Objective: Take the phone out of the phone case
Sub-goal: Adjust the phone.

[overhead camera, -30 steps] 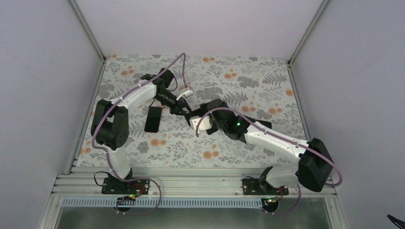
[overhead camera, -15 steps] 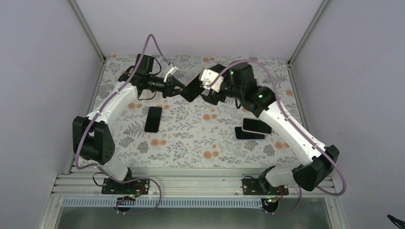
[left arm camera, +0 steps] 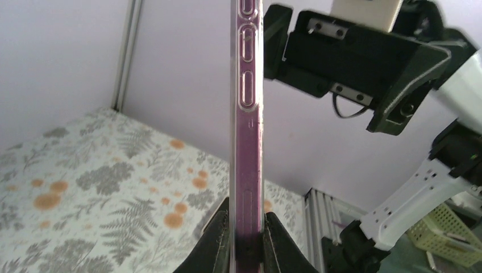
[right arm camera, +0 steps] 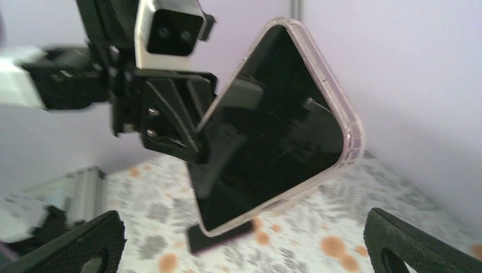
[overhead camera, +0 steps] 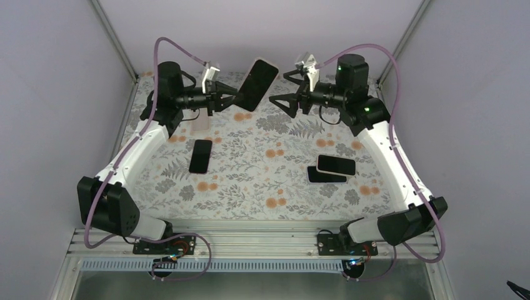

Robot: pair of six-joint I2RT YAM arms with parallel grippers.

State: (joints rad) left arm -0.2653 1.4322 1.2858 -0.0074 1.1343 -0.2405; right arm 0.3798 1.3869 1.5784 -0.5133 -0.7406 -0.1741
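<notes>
From above, the left gripper pinched the phone by one end, high over the counter, with the right gripper wide open beside it (not touching). The left wrist view showed the clear case on the phone, edge-on. The right wrist view showed the screen facing the spread fingers.

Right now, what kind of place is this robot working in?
Probably a lab test booth: plain walls on metal posts enclose a flowered tablecloth, two robot arms are bolted to a rail, and the left claw holds a cased phone.
</notes>
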